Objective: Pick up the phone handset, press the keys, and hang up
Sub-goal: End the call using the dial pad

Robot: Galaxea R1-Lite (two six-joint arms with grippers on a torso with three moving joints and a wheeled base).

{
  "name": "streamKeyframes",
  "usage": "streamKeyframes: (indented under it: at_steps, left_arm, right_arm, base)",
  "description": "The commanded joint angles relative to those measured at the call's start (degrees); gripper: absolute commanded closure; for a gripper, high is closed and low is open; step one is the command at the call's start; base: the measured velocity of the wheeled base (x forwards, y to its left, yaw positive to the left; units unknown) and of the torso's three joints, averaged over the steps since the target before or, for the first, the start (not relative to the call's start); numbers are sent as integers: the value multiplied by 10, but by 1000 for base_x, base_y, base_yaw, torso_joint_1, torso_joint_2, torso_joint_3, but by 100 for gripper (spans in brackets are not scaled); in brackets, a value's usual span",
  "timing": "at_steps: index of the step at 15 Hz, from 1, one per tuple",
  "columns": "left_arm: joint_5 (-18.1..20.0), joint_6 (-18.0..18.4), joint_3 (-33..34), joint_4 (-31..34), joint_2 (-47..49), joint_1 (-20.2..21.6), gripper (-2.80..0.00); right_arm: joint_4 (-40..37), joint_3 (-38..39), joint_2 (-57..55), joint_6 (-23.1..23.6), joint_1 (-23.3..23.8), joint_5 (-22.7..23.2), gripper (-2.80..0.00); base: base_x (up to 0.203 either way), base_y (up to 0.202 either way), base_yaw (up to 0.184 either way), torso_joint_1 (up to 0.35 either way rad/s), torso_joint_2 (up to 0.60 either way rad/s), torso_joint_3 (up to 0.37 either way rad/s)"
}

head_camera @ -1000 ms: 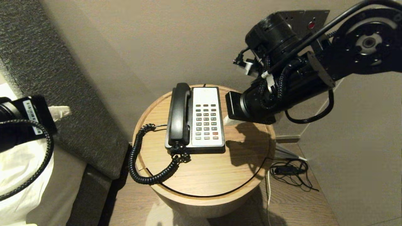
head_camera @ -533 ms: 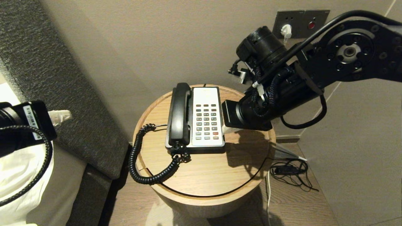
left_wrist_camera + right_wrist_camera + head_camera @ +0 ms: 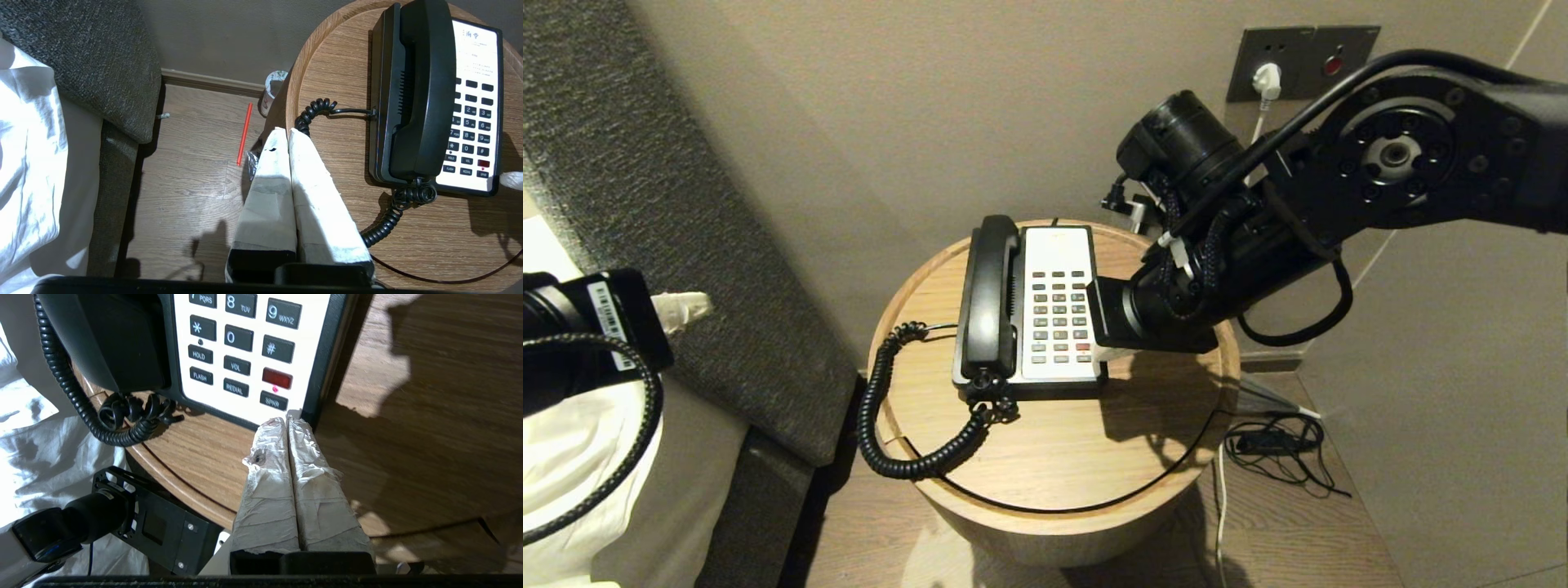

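Hovering at the keys (image 3: 241,347), your right gripper (image 3: 287,421) (fingers pressed together, empty).
Phone handset (image 3: 991,296) sits cradled; left gripper (image 3: 284,132) likewise closed, parked aside.

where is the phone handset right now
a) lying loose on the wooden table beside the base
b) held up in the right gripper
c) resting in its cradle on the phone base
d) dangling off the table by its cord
c: the phone handset lies seated along the phone base beside the keys, and neither gripper holds it; the right gripper is shut with its tips at the base's near corner, and the left gripper is shut off to the side.
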State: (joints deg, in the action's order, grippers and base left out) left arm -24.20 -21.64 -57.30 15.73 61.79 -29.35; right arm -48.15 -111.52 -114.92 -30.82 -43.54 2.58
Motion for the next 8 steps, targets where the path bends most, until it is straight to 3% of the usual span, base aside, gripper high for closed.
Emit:
streamKeyframes:
  at_steps: [1, 8]
  left_arm:
    - [-1, -2, -1, 1, 1, 1, 0]
    - [10, -2, 1, 0, 0, 2, 0]
  right_arm:
    - [-1, 0, -6, -1, 0, 0, 0]
    - [8, 0, -6, 1, 0, 2, 0]
  base:
    - [0, 0, 0, 0, 0, 0]
    - [0, 0, 0, 0, 0, 0]
